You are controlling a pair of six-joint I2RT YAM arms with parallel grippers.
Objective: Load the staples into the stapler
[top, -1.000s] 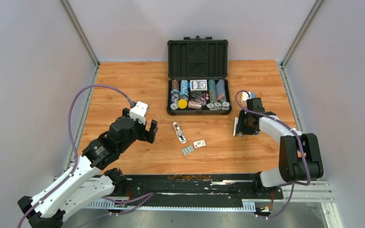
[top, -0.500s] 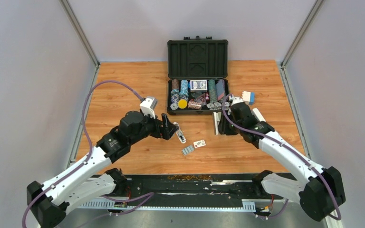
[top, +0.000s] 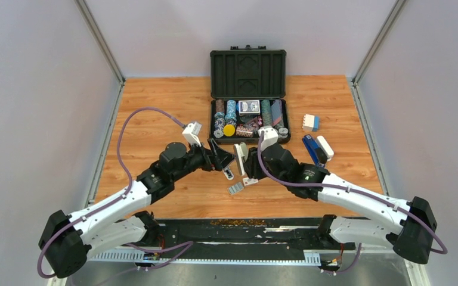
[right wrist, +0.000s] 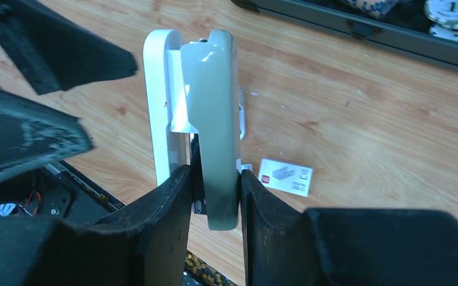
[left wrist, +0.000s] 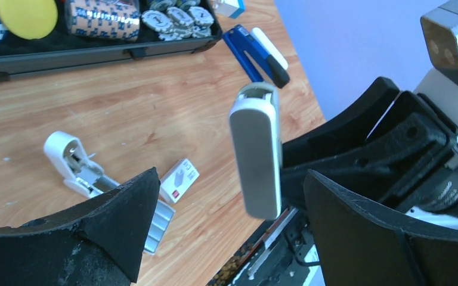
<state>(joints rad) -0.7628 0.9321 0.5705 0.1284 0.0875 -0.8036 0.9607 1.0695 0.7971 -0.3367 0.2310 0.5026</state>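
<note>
While the right pincer (right wrist: 214,176) clamps the stapler (right wrist: 212,107), the left pincer (left wrist: 229,174) (gaping, empty) hovers beside it.

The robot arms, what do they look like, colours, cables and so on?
The left arm and right arm have white shells on the long links and black joints. A purple cable runs along each to a small white camera box at the wrist. The left gripper and right gripper are matte black, with thick wedge-shaped fingers.

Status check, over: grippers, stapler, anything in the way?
Right gripper shut on the stapler, held level. Left gripper open beside it. The staples lie on the table, untouched. Nothing blocking.
</note>
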